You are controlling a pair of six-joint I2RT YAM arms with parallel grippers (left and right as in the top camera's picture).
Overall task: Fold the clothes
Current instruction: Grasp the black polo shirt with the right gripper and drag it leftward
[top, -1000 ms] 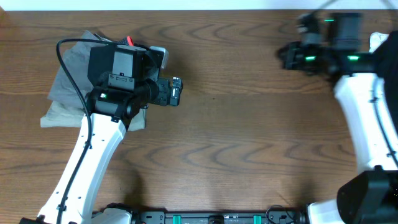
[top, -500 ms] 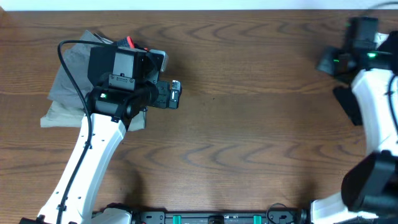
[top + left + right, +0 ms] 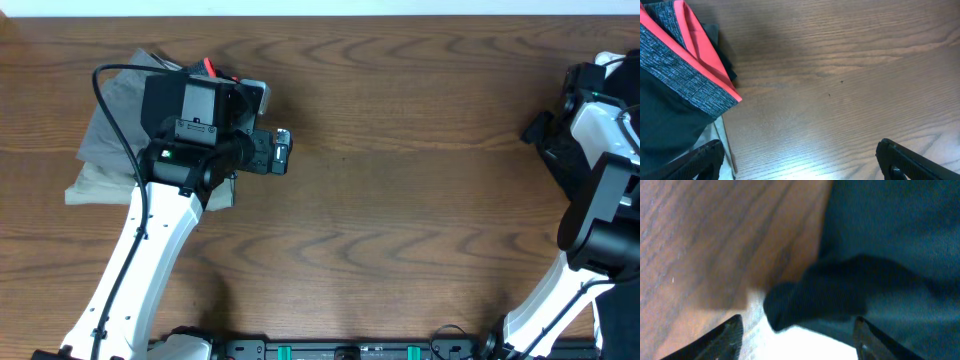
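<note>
The clothes (image 3: 890,240), a black T-shirt of thin fabric, fill the upper right of the right wrist view. A rolled fold (image 3: 805,297) of it pokes out over the wooden table. My right gripper (image 3: 797,342) is open just below that fold, its fingers apart on either side and clamped on nothing. In the overhead view the right arm (image 3: 600,130) sits at the far right table edge, and I cannot tell the shirt from the arm's dark parts. My left gripper (image 3: 283,150) (image 3: 800,162) hovers wide open over bare wood, holding nothing.
A pile of grey and beige folded garments (image 3: 105,120) lies at the back left under the left arm. A smaller black garment with a grey and red-orange waistband (image 3: 685,75) lies on it, beside the left fingers. The table's right edge is near the right arm.
The right gripper has gone from shut to open, and its arm has swung from the back right to the far right edge. The left arm has not moved.
</note>
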